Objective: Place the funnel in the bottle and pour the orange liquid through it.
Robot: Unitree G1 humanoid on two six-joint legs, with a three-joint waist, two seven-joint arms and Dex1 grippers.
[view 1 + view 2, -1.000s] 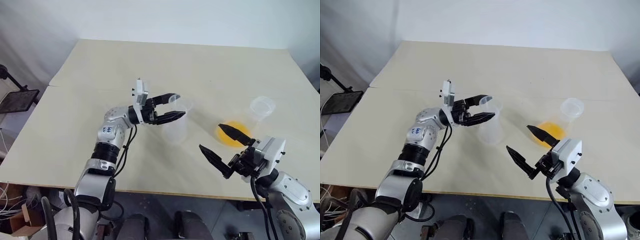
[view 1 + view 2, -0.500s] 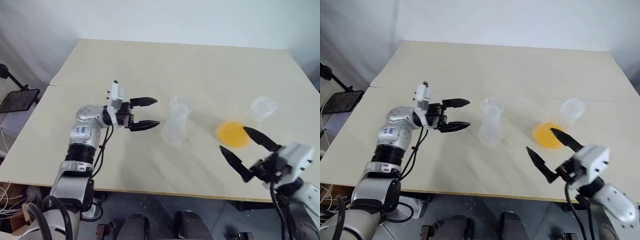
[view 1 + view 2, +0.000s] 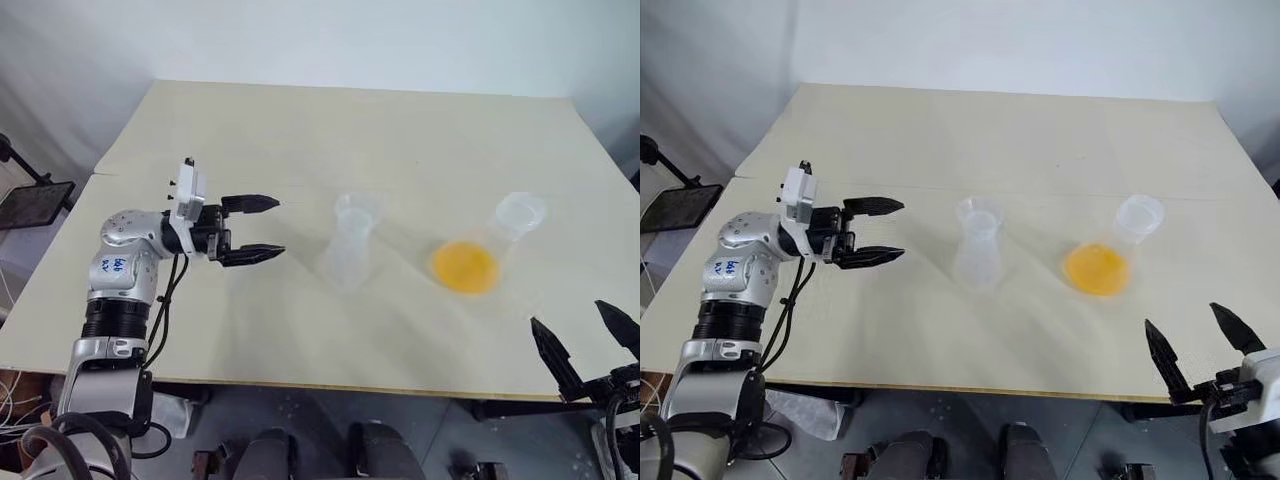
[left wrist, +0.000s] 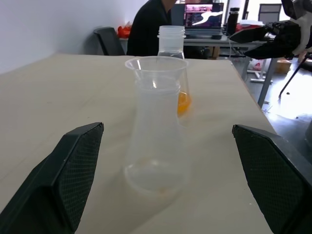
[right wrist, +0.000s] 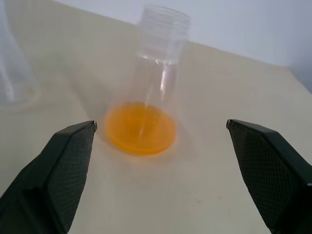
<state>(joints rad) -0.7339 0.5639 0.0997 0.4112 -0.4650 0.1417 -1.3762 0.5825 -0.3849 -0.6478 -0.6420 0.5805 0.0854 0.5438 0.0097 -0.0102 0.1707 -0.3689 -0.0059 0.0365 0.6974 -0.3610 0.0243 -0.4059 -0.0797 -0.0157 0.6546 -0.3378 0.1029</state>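
Clear funnel (image 4: 156, 68) atop bottle (image 4: 157, 141) (upright) — both pincers apart.

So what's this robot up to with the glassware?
It is setting up to pour. The funnel sits in the neck of the bottle. The orange liquid lies in the bottom of a second flask on the table. The left gripper and right gripper are open, holding nothing.

Obstacles: bottle (image 3: 349, 252) with funnel (image 3: 357, 209), larger flask (image 3: 480, 250), standing apart mid-worktop (image 3: 300, 130).
Gap: bare worktop between them.
Far half: bare worktop.
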